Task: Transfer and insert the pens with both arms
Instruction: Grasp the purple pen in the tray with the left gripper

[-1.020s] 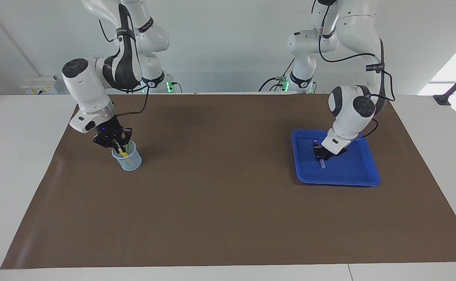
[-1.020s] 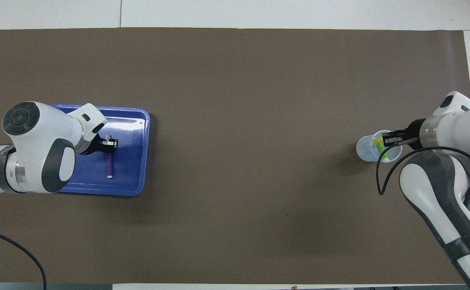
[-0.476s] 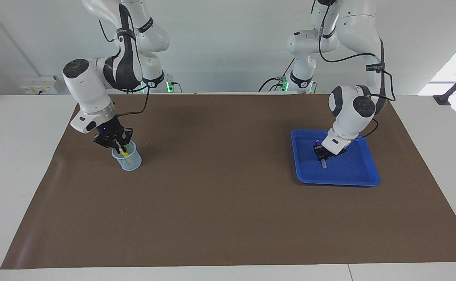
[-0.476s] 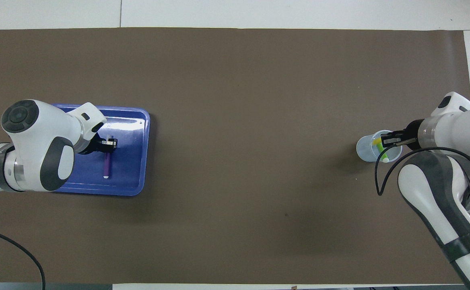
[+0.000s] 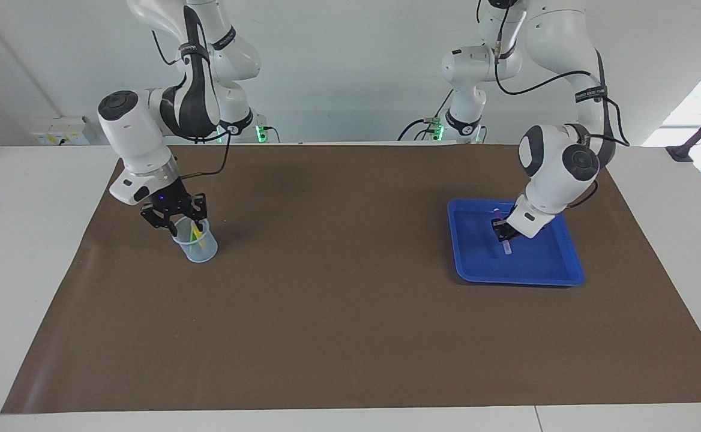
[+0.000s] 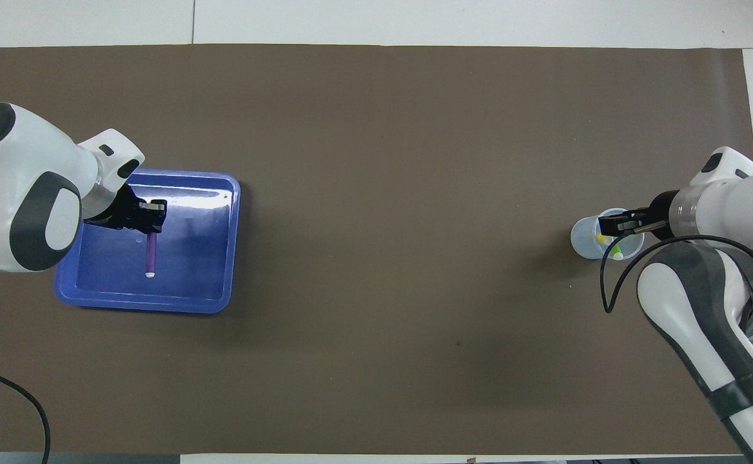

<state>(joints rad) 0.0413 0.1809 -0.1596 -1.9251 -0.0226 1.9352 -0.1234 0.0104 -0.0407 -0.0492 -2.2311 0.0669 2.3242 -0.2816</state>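
Purple pen [image 5: 502, 234]: grasped by my left end effector [image 5: 500, 230], lifted over blue tray [image 5: 542, 277]; may slip.
Yellow pen [image 5: 198, 235], green pen [image 5: 193, 234]: in cup [image 5: 196, 245]. Right end effector [image 5: 177, 215], open, could tip it.

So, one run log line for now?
left jaws: shut on purple pen, over blue tray | right jaws: over cup | cup: yellow pen, green pen

Only partly legible txt: white lettering "WAV…" on black band of right arm [image 6: 747, 386], well back from its end effector [image 6: 616, 225]; rest cut off.
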